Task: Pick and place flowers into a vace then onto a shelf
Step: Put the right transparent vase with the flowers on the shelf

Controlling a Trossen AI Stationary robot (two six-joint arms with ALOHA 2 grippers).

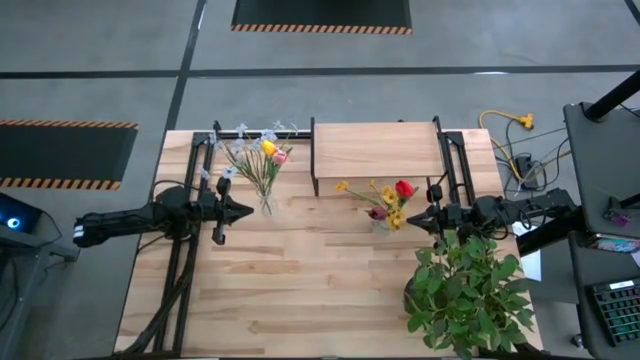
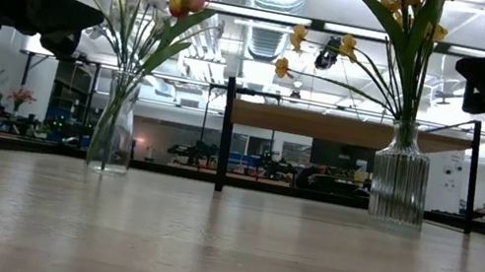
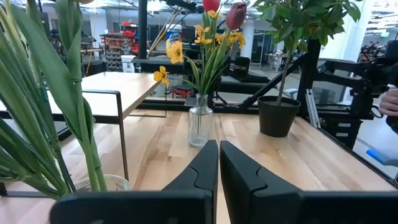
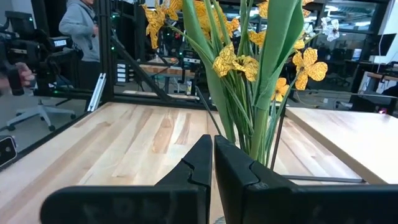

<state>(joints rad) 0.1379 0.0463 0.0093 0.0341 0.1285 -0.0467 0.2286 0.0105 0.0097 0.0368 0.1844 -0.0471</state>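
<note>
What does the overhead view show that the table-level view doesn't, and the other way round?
Only the high view shows the potted plant at the table's right front, the top of the shelf with nothing on it, and where each arm waits: the left gripper beside the left vase, the right gripper beside the right vase.

Only the low view shows the vases side-on, smooth glass on the left and ribbed glass on the right, both upright on the tabletop, with the room behind.

Both show two vases holding flowers, neither yet on the shelf.
</note>
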